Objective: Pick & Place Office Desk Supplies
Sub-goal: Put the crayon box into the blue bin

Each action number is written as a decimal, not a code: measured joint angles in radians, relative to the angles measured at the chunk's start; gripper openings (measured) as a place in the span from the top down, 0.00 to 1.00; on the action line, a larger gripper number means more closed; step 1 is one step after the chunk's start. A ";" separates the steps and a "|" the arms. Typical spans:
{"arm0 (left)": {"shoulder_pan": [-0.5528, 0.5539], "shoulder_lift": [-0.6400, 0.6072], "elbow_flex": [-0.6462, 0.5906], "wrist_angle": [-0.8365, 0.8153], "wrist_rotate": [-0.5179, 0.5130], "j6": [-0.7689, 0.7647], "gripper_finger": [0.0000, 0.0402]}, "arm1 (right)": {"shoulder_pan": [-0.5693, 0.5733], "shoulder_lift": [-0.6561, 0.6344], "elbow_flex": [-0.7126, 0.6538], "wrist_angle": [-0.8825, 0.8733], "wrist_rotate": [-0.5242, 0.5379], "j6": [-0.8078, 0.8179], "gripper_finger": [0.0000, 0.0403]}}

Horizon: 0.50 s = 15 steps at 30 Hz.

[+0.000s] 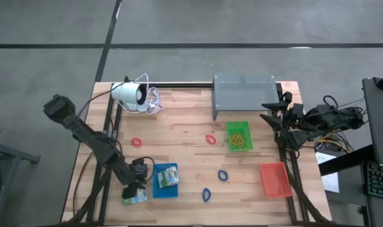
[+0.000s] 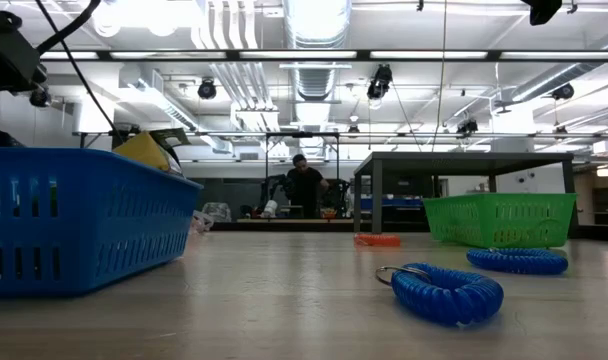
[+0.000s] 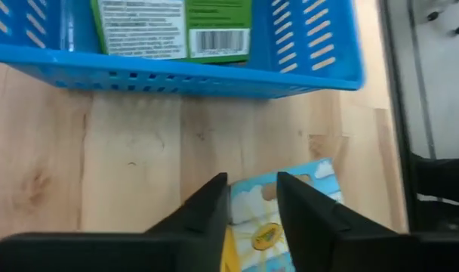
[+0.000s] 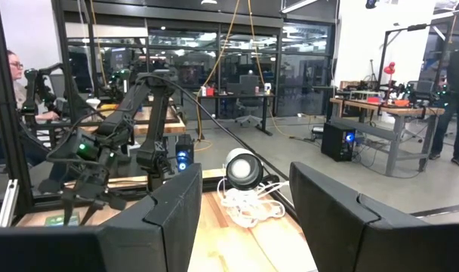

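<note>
High view: the left tool [image 1: 134,189] sits at the lower left of the frame, directly over a small colourful packet [image 1: 134,197] lying on the tabletop [image 1: 185,157] just left of the blue tray [image 1: 165,181]. Left wrist view confirms this: the two dark fingers [image 3: 207,215] stand slightly apart on either side of the packet's upper edge, and whether they actually press on it cannot be told from this angle. The packet lies outside the tray, near its perforated wall. Inside the blue tray rests a green-and-white packet [image 1: 168,176] with a barcode label.

Right tool [image 1: 271,120] waits at the right edge of the frame, beside the grey metal stand [image 1: 244,93]; its fingers are partly open and hold nothing.

Remaining supplies, high view: yellow rubber bands [image 1: 239,138] lie in the green tray [image 1: 239,136], right of centre. A red loop [image 1: 137,142] lies left of centre and a second red loop [image 1: 211,139] just left of the green tray. Two blue coiled loops lie in the lower middle, one [image 1: 223,175] above and right of the other [image 1: 206,195]. The red tray [image 1: 275,179] stands at lower right. A white cylinder with coiled cable [image 1: 133,95] lies at upper left.

Low view: a person [image 2: 304,186] stands in the room well behind the tabletop.
</note>
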 joint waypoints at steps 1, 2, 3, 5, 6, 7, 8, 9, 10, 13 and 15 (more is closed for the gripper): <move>0.000 -0.008 0.000 0.000 0.005 0.002 0.67 | 0.000 0.000 0.000 0.000 0.000 0.000 0.51; 0.000 -0.016 0.000 0.000 0.012 0.003 0.64 | 0.000 0.000 0.000 0.000 0.000 0.000 0.51; 0.000 -0.023 0.000 0.001 0.018 0.007 0.62 | 0.000 0.000 0.000 0.000 0.000 0.000 0.51; 0.000 -0.029 -0.001 0.001 0.022 0.031 0.58 | 0.000 0.000 0.000 0.000 0.000 0.000 0.51; 0.000 -0.029 -0.001 0.002 0.022 0.044 0.56 | 0.000 0.000 0.000 0.000 0.000 0.000 0.51; 0.000 -0.029 -0.002 0.003 0.022 0.058 0.54 | 0.000 0.000 0.000 0.000 0.000 0.000 0.51; 0.000 -0.028 -0.005 0.007 0.022 0.072 0.52 | 0.000 0.000 0.000 0.000 0.000 0.000 0.51; 0.000 -0.026 -0.008 0.016 0.022 0.081 0.50 | 0.000 0.000 0.000 0.000 0.000 0.000 0.51; 0.000 -0.025 -0.009 0.015 0.022 0.087 0.49 | 0.000 0.000 0.000 0.000 0.000 0.000 0.51; 0.006 -0.025 -0.009 0.016 0.022 0.108 0.44 | 0.000 0.000 0.000 0.000 0.000 0.000 0.51; 0.014 -0.025 -0.009 0.015 0.022 0.109 0.42 | 0.000 0.000 0.000 0.000 0.000 0.000 0.51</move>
